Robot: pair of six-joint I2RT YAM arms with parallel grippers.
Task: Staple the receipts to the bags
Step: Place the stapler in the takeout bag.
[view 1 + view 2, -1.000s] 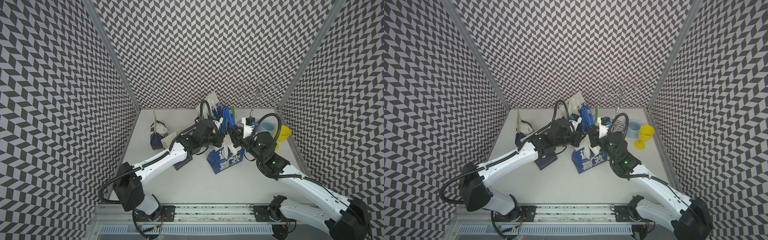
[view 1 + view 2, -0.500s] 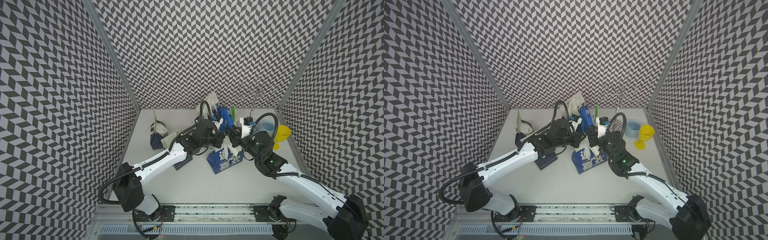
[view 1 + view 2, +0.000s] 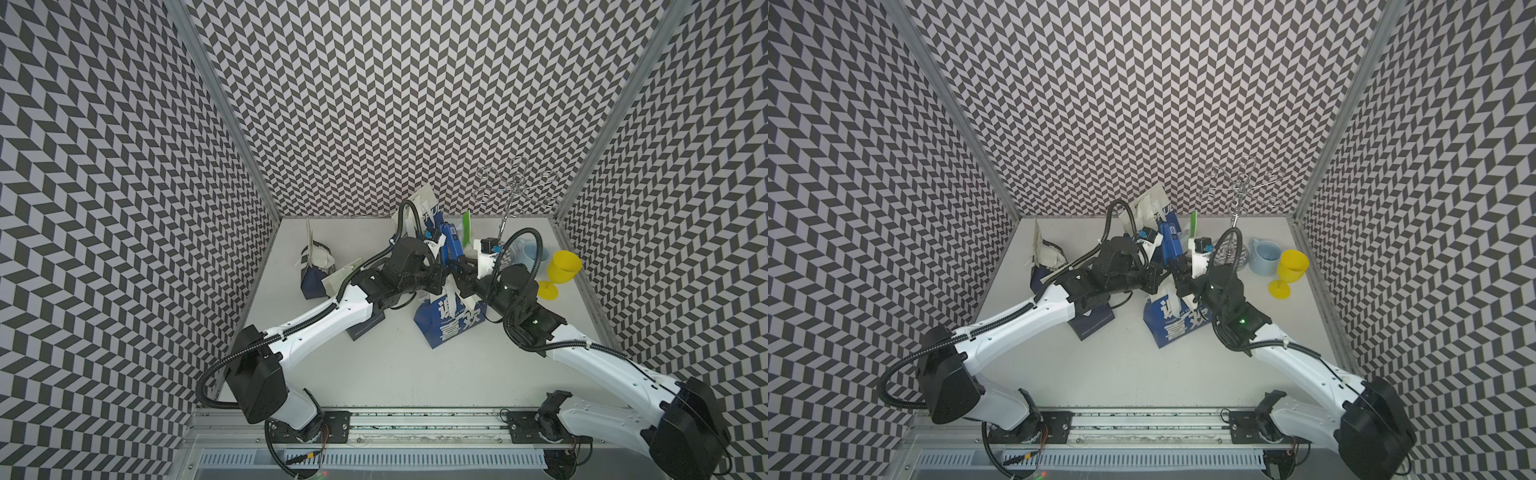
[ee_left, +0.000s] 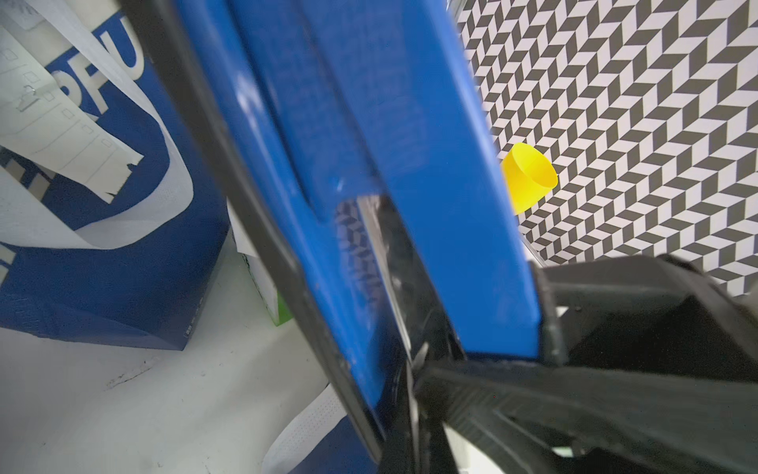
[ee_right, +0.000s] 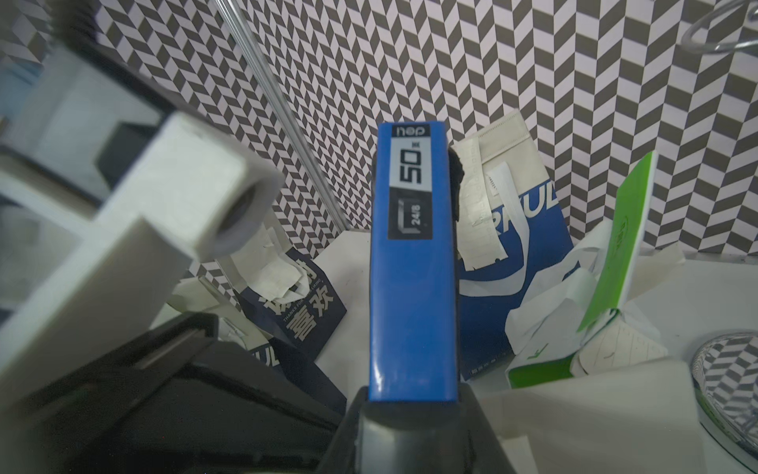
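My right gripper [image 5: 412, 406] is shut on the front end of the blue stapler [image 5: 412, 266], whose rear end points toward the back wall above the middle of the table [image 3: 451, 245]. My left gripper [image 3: 441, 279] meets it from the left, just over the top of the central dark blue bag [image 3: 451, 324]. Its jaws look shut, and the stapler [image 4: 389, 164] hides what lies between them. A receipt [image 5: 484, 230] hangs on the blue bag at the back [image 5: 521, 262], next to the green and white bag [image 5: 615, 254]. Another dark bag [image 3: 316, 274] stands at the left. A further one [image 3: 365, 328] lies flat under my left arm.
At the back right stand a yellow goblet [image 3: 559, 270], a pale blue mug [image 3: 528, 253] and a wire stand [image 3: 513, 195]. Chevron-patterned walls close in three sides. The bags crowd the table's back half.
My right arm has come down slightly with the stapler, closer to the left gripper. The left arm and the bags have stayed put.
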